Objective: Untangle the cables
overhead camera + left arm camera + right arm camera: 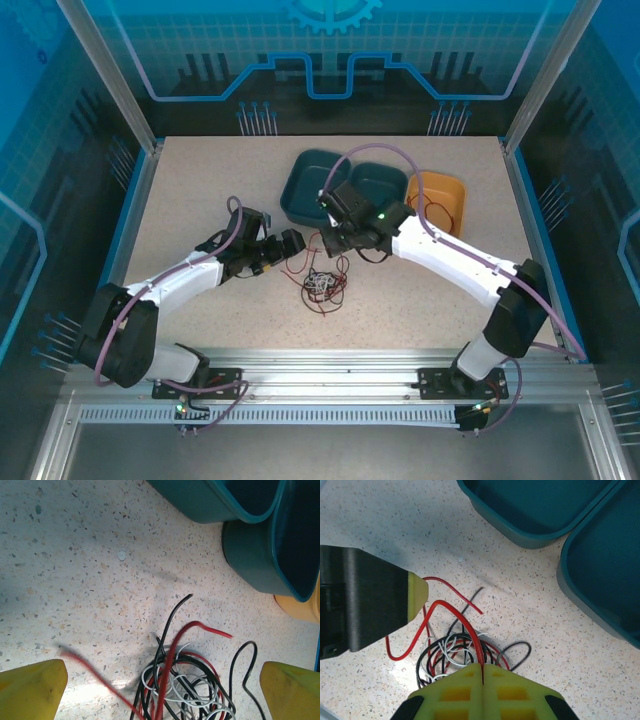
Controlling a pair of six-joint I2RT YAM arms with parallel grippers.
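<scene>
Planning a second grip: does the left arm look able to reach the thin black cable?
Probably yes: the open left pincer hangs above the tangle, and the thin black cable loops out bare between its fingers.

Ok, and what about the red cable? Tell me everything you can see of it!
The red cable is a thin, bendy wire with a smooth, plastic-looking skin. The right pincer is shut on one stretch of it, pinching it between yellow fingers. From there it bends in a hump and curls over the speckled table, with one loose end pointing out. The rest winds through a knot with the black cable and the white cable, so it isn't free yet.
</scene>
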